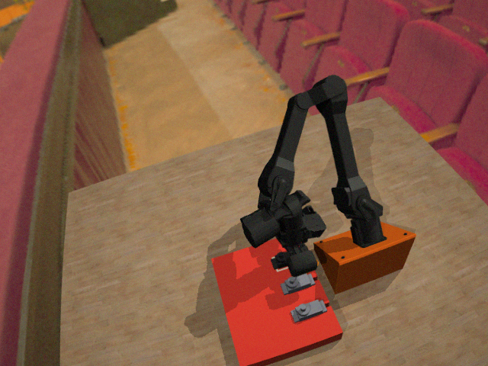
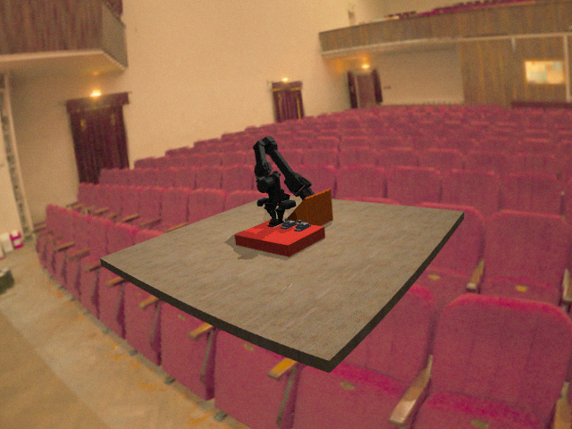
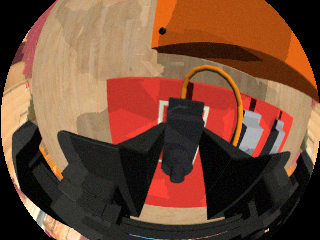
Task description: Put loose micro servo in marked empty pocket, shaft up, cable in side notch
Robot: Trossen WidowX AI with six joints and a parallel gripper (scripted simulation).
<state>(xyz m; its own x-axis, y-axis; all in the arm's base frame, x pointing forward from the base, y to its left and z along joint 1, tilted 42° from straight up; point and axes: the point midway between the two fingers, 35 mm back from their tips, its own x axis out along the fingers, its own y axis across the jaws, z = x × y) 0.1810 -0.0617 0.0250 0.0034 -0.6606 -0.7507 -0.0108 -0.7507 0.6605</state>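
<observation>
Wrist view: gripper [image 3: 175,154] pinching the micro servo [image 3: 182,135] above the marked pocket [image 3: 162,112]; next, lower it straight.

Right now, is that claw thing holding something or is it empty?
Gripper: closed on the dark micro servo, held over the marked pocket on the red deck.

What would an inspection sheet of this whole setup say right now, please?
Surface: wooden table, red deck on it.
Job's things: dark micro servo held over the white-marked pocket, not yet seated.
Clutter: two grey servos already mounted; orange base block.
Gripper: gripper shut on the micro servo.
Cables: orange cable arcing from the servo.
Surroundings: rows of red theatre seats.
</observation>
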